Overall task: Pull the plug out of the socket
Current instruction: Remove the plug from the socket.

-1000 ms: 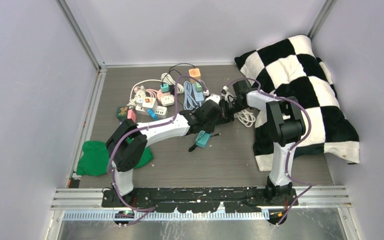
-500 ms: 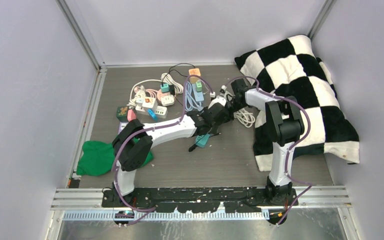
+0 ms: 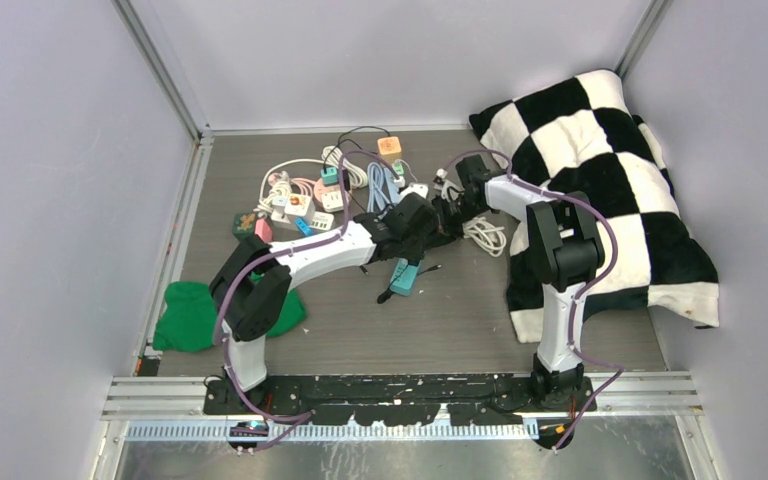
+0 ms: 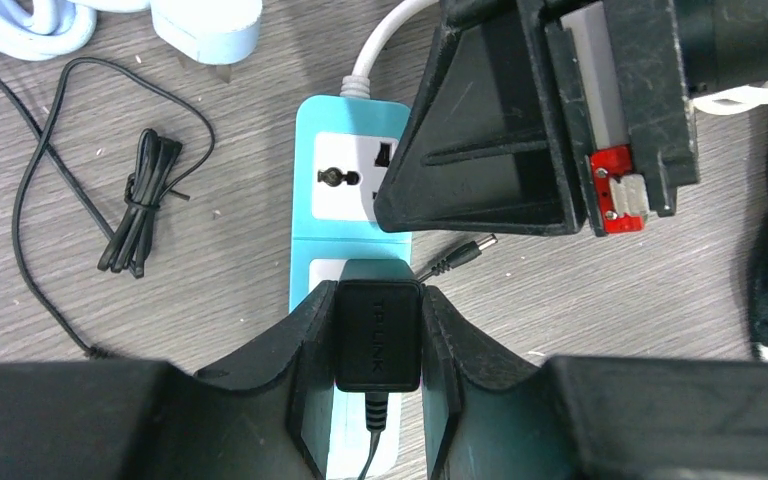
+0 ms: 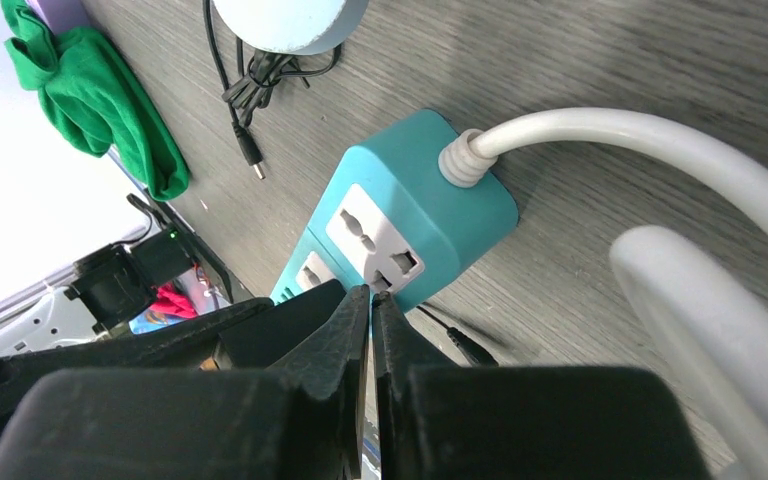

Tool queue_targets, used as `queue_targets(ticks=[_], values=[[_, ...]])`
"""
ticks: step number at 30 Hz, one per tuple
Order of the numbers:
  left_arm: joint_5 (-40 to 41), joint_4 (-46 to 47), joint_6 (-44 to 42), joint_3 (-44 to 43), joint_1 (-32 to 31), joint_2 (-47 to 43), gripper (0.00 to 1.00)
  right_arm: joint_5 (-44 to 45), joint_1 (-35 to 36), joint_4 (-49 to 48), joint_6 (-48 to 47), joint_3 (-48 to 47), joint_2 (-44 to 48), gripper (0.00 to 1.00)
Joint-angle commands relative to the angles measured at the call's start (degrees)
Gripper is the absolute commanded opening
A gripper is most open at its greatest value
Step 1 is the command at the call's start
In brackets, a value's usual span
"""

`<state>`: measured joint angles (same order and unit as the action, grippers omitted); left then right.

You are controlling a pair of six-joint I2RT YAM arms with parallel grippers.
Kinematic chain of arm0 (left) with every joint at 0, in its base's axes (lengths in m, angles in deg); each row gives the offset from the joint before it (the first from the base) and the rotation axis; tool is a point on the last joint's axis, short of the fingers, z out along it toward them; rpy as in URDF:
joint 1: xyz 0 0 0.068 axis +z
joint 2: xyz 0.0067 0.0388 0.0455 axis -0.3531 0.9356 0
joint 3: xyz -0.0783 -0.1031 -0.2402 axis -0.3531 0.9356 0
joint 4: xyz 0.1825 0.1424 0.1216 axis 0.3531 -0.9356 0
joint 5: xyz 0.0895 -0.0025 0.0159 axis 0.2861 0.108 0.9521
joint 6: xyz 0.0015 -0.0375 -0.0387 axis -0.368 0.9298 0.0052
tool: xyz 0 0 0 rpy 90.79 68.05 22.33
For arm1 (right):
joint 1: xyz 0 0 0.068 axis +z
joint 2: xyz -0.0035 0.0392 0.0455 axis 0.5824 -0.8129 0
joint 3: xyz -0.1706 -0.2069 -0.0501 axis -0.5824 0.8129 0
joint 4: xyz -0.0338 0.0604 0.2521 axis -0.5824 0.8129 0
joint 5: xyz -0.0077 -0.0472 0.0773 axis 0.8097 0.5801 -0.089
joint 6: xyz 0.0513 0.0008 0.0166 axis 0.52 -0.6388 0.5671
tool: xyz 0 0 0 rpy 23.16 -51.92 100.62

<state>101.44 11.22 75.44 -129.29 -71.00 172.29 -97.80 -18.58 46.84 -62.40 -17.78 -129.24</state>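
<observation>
1. We judge the step in hand to be the grip-and-brace before the pull. The plug is seized but looks seated in its socket, so the pull itself is not yet done.
2. Our left hand [image 4: 377, 310] is clamped on the black adapter plug [image 4: 378, 345], one finger flat against each side of its body.
3. Our right hand [image 5: 370, 300] has its fingers pressed together with nothing between them. Their tips appear to bear down on the far end of the teal power strip [image 4: 345, 245], by the socket nearest the white cable [image 5: 600, 135].
4. The plug sits between the left fingers, in the strip's socket closest to that hand. The strip runs away from the left hand toward the right one and lies flat on the counter [image 4: 580, 300].
5. The next move, in our judgement, calls for a straight pull along the pins, away from the strip's face, while the right hand holds the strip down. A slanted pull could drag the strip along or let the smooth casing slip.
6. The plug is a small, boxy, matt black block with faint TP-LINK lettering. A thin black lead leaves its back toward the left hand's palm. A loose barrel connector [image 4: 465, 255] lies just beside the left fingertips, on the right hand's side.
</observation>
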Motion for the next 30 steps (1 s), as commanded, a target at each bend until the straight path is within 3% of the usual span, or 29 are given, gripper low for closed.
queue_targets(ticks=[1,6,9,12,18,22,25,30], values=[[8.81,-2.62,-0.52,-2.9,-2.59,-1.4,0.0,7.06,0.79,2.38,-2.57,0.36,-2.89,0.11],[14.2,-7.64,-4.2,-6.79,-5.55,1.26,0.0,7.26,0.82,2.51,-2.83,0.27,-3.05,0.11],[5.54,-5.85,-7.26,-6.39,-4.86,1.04,0.0,7.28,0.97,2.6,-2.94,0.2,-3.24,0.11],[-1.62,-3.37,-4.75,-4.9,-3.16,0.27,0.0,7.26,1.13,2.68,-3.07,0.23,-3.35,0.11],[3.04,-2.44,-2.56,-2.4,-2.76,-2.79,0.0,6.53,1.25,2.86,-3.26,-0.06,-3.35,0.11],[1.75,0.88,-3.2,-0.14,-2.48,-5.86,0.0,2.54,1.31,2.89,-4.4,-0.35,-2.41,0.13],[-0.95,2.06,-4.07,1.07,-1.88,-7.79,0.0,-1.68,1.28,4.26,-7.24,-1.37,-0.84,0.21],[-4.95,3.22,-5.12,4.11,-0.73,-12.38,0.0,-4.6,1.28,7.4,-12.53,-2.65,4.13,0.51]])
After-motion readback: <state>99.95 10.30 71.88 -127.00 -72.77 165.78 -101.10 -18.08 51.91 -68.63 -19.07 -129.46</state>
